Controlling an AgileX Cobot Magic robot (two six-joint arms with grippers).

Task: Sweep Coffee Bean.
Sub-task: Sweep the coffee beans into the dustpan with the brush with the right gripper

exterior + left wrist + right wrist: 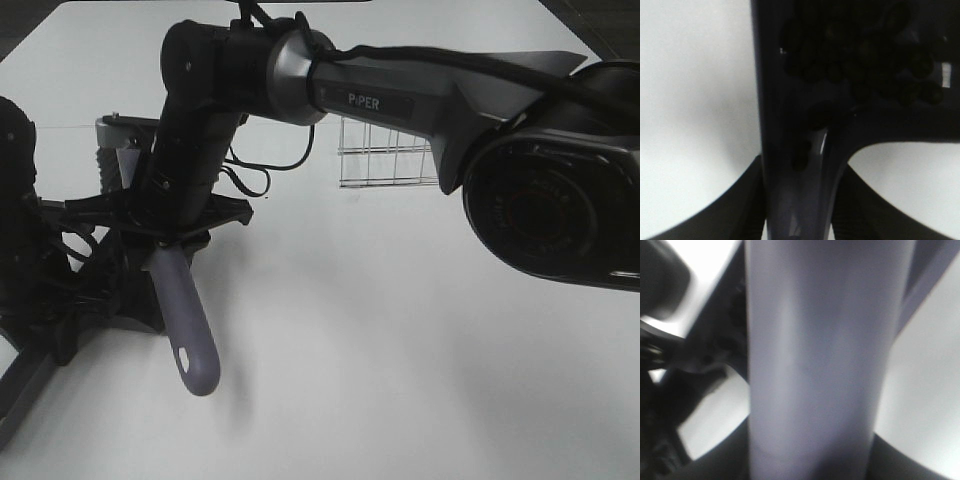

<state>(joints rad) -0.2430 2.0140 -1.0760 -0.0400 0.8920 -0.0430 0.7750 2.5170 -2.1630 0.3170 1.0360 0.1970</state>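
Observation:
In the left wrist view the dark dustpan [805, 125] fills the middle, and several coffee beans [860, 65] lie in its tray. My left gripper [802, 200] is shut on the dustpan's handle. My right arm reaches across to the left side of the table. Its gripper [165, 238] is shut on the brush, whose purple-grey handle [190, 330] sticks out toward the table's front. That handle [815, 365] fills the right wrist view. The brush head is partly hidden under the arm. A grey edge of the brush head shows behind the right wrist. No beans show on the table.
A small wire basket [385, 155] stands on the white table [400, 350] behind the right arm. The right arm's big dark base joint [555, 200] blocks the right of the exterior view. The left arm's dark links [20, 210] fill the left edge.

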